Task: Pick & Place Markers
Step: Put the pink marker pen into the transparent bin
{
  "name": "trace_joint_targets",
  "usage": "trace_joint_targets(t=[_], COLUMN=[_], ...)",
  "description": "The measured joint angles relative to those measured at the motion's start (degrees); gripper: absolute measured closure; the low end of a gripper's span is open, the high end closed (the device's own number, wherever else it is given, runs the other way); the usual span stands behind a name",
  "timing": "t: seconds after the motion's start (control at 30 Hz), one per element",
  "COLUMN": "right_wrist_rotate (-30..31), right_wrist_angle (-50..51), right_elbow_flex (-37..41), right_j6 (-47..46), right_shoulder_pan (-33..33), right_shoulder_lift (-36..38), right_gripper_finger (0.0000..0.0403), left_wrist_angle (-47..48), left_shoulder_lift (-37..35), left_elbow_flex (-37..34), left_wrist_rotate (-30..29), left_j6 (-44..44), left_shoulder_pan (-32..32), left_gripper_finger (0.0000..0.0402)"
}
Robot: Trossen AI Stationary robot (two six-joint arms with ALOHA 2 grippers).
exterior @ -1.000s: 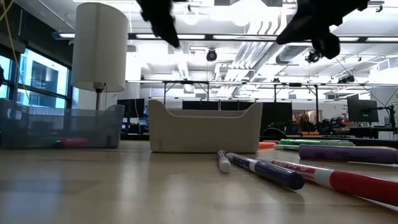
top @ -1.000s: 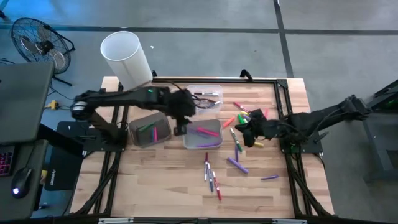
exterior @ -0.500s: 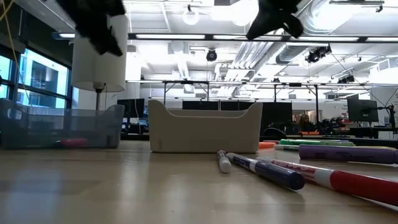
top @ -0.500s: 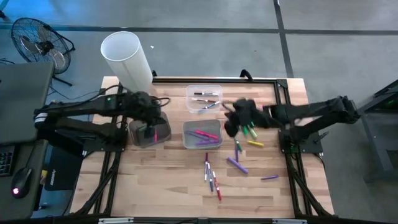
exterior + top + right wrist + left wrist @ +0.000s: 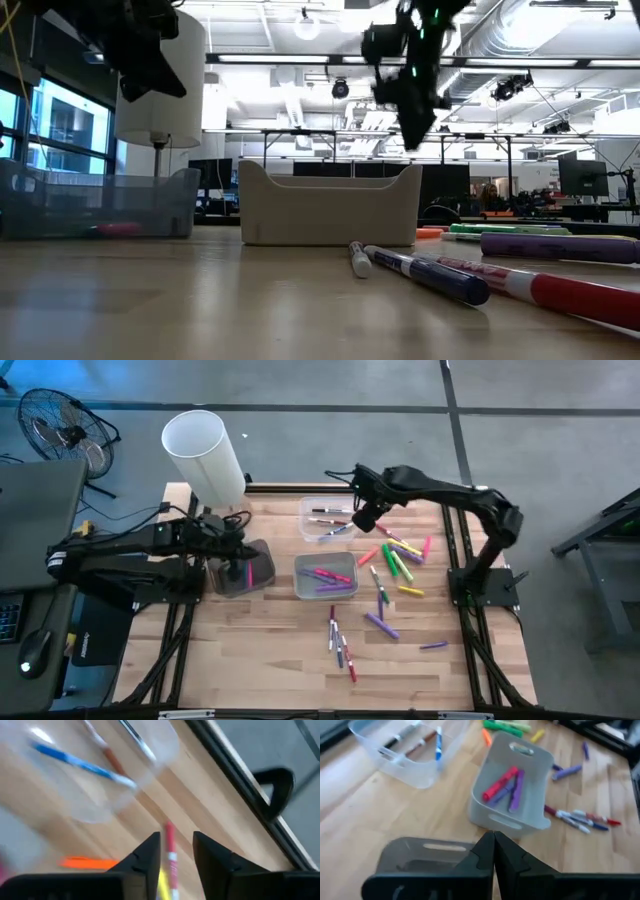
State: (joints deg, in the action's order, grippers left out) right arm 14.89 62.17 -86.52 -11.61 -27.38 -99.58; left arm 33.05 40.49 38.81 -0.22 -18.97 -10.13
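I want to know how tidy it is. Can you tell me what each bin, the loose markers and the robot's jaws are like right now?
Clear bin: holds a few markers.
Grey bin: holds pink and purple markers.
Dark bin: holds a pink marker.
Loose markers: scattered flat on the table, not in any bin.
Left gripper: jaws shut, empty, above the dark bin.
Right gripper: jaws open, empty, beside the clear bin.
White cylinder: tilted at the table's far edge.

Open-plan robotics lab: wooden table (image 5: 260, 650) on grey concrete floor (image 5: 330, 450), exposed ceiling ducts (image 5: 510, 40), strip lights (image 5: 300, 58), monitor-laden workstations (image 5: 580, 185) behind.
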Motion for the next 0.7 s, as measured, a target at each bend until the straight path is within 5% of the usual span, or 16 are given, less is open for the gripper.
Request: trace_joint_targets(t=[0.33, 0.7], right_wrist_rotate=[-4.1, -7.6], right_wrist_angle=[-7.4, -19.5], right_elbow_flex=[13.9, 24.6], right_j6=[4.7, 4.7], right_shoulder_pan=[-7.2, -7.0], right_shoulder_lift=[-3.5, -3.5], right_gripper_finger=[0.0273, 0.0273], left_wrist_angle=[-3.0, -3.5], left_shoulder_lift=[0.0, 0.0], left_elbow_flex=[0.0, 0.0], left_wrist_rotate=[-5.6, -8.3], left_j6=[-0.8, -0.8], left_shoulder_pan=[0.0, 0.0], left_gripper_finger=[0.0401, 0.0401])
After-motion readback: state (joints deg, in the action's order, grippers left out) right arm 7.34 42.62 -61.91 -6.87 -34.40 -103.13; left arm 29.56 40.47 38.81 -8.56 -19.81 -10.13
